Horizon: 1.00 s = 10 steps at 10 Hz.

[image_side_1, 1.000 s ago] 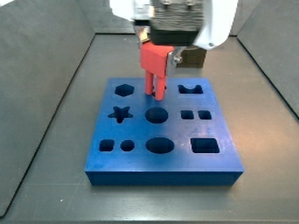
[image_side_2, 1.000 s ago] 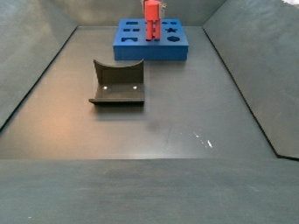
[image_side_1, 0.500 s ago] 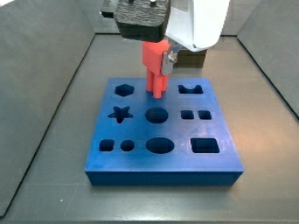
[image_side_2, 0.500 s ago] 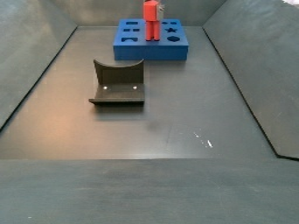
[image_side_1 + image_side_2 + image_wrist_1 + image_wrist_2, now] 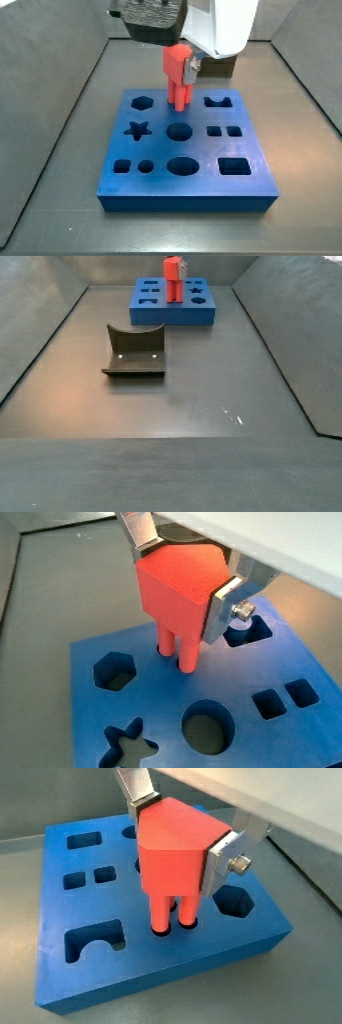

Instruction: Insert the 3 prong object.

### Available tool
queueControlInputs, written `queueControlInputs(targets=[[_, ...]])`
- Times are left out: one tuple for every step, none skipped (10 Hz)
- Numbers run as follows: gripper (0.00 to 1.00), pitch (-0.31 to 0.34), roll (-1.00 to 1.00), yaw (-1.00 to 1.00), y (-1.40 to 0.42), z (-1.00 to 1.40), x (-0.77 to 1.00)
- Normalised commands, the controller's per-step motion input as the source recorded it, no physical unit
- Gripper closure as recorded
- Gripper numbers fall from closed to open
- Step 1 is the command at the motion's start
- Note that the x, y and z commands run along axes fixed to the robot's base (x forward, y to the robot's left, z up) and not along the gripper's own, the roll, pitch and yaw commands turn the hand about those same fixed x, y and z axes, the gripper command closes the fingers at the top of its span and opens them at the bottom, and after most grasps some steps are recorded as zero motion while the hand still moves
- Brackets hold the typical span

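The red plastic 3 prong object [image 5: 175,853] stands upright, long axis vertical, prongs pointing down onto the blue board [image 5: 94,983]. Its prong tips sit at small holes near the board's edge, beside a hexagonal cutout [image 5: 231,899] (how deep they reach is unclear). The gripper [image 5: 183,572] is above the board, its silver fingers [image 5: 227,600] closed against the boxy body's sides. The matte board has star, round and rectangular cutouts. A dark curved block [image 5: 135,350] rests well apart on the grey floor.

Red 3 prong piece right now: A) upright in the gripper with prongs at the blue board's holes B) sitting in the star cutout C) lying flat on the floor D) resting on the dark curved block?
A: the gripper holds the 3 prong object upright, prong tips at holes in the blue board.
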Motion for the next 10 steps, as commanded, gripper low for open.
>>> queueControlInputs(targets=[[1.0, 0.027, -0.02, -0.15, 0.01, -0.19, 0.0], [1.0, 0.026, -0.01, -0.08, 0.02, -0.2, 0.0], [1.0, 0.021, -0.01, 0.0, 0.07, -0.21, 0.01], [1.0, 0.021, 0.0, 0.0, 0.11, -0.21, 0.03], [1.0, 0.011, 0.0, 0.0, 0.11, -0.2, 0.01], [1.0, 0.006, 0.0, 0.0, 0.1, -0.24, 0.0], [1.0, 0.001, 0.0, 0.03, 0.08, -0.24, 0.0], [1.0, 0.0, 0.0, 0.0, 0.06, -0.23, 0.0], [1.0, 0.0, 0.0, 0.0, 0.05, -0.24, 0.0], [1.0, 0.0, -0.01, 0.0, 0.02, -0.27, 0.0]])
